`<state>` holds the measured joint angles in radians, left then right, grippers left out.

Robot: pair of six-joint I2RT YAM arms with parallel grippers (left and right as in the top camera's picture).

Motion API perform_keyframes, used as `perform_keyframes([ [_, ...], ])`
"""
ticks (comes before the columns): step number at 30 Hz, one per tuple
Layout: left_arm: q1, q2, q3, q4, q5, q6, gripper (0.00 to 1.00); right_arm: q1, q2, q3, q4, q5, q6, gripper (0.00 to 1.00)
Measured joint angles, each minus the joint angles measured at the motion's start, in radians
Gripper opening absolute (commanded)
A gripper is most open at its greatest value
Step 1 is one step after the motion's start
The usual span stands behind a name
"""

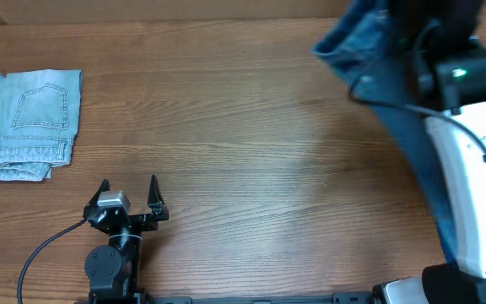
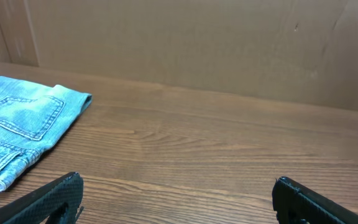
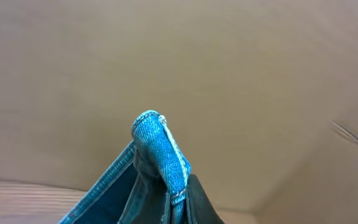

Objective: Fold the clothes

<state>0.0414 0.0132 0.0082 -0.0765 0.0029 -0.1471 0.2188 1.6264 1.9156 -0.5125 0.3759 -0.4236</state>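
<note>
Two pairs: pale folded jeans [image 1: 28, 122], mid-blue jeans [image 1: 369, 51] aloft, bunched.

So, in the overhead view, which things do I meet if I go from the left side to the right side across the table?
pale folded jeans → left gripper, open → darker blue jeans, lifted off the table

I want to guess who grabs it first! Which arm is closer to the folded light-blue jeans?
Left. The left arm sits just beside the folded light-blue jeans, fingers open. The right arm is far across the table, holding up darker jeans.
</note>
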Motion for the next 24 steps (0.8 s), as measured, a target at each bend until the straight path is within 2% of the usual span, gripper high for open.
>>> perform_keyframes([
  [2, 0.000, 0.000, 0.000, 0.000, 0.000, 0.000, 1.00, 0.114, 0.000, 0.000, 0.020, -0.032, 0.012, 0.04],
  [8, 0.000, 0.000, 0.000, 0.000, 0.000, 0.000, 1.00, 0.277, 0.003, 0.000, 0.021, -0.179, 0.116, 0.04],
  [14, 0.000, 0.000, 0.000, 0.000, 0.000, 0.000, 1.00, 0.321, 0.089, 0.000, -0.064, -0.389, 0.174, 0.04],
  [20, 0.000, 0.000, 0.000, 0.000, -0.033, 0.051, 1.00, 0.381, 0.246, -0.001, -0.082, -0.463, 0.184, 0.04],
  [24, 0.000, 0.000, 0.000, 0.060, -0.028, 0.072, 1.00, 0.424, 0.252, -0.001, -0.054, -0.470, 0.184, 0.04],
])
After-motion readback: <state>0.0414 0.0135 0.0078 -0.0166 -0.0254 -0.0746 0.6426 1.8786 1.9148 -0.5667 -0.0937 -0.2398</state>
